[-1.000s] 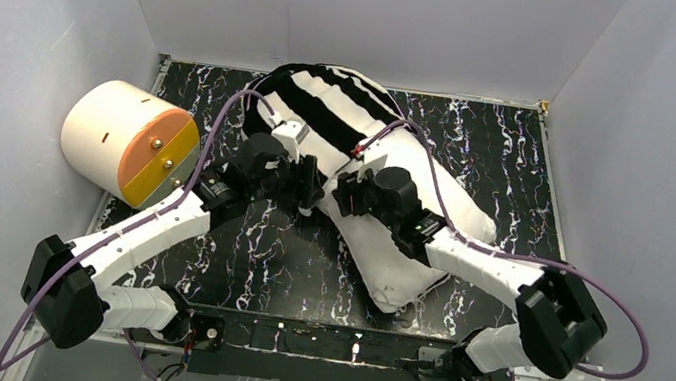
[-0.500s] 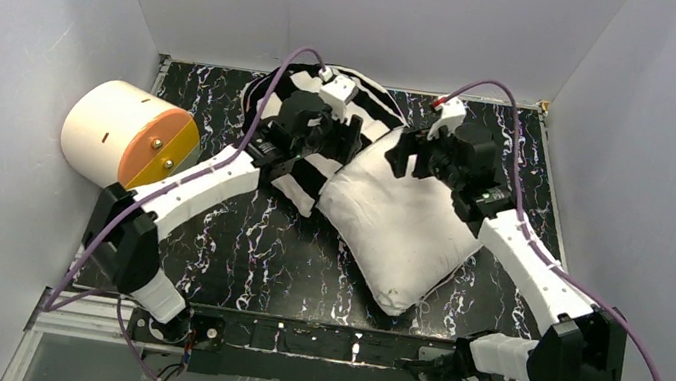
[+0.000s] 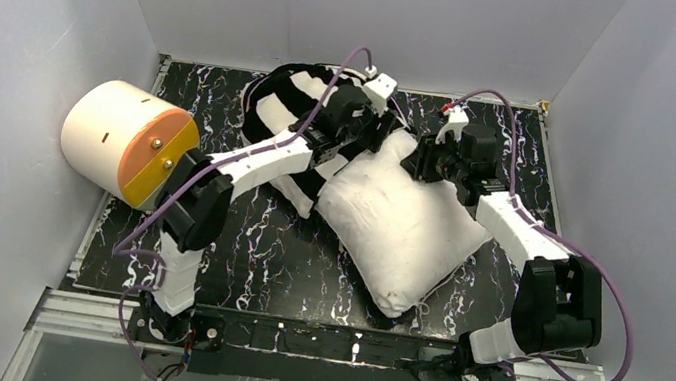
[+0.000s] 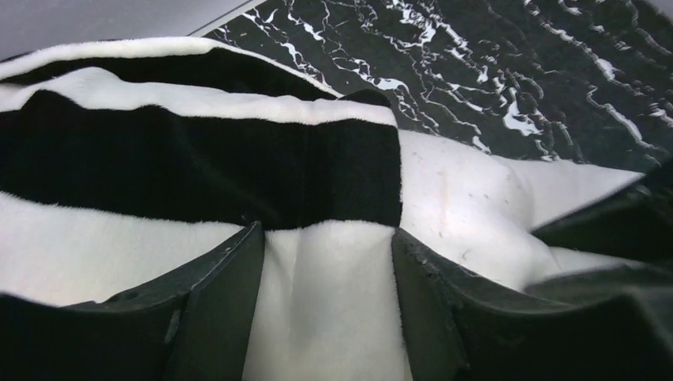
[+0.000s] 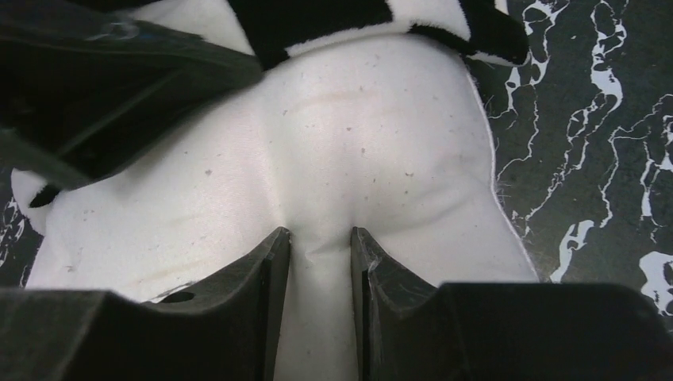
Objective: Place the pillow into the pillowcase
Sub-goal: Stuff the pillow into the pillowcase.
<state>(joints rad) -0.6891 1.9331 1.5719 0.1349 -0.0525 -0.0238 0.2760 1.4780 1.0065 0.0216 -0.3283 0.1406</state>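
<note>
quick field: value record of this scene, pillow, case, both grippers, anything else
pillow: white, on the marbled table, mostly outside the case
pillowcase: striped, bunched behind the pillow, overlapping its far end
left gripper: pillowcase fabric between its fingers, grip unclear
right gripper: pinching pillow fabric
other: cream cylinder, orange face, at the table's left edge

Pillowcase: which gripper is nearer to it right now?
Left. The left gripper sits directly on the striped pillowcase, straddling its fabric. The right gripper pinches the bare white pillow, just short of the pillowcase's edge.
</note>
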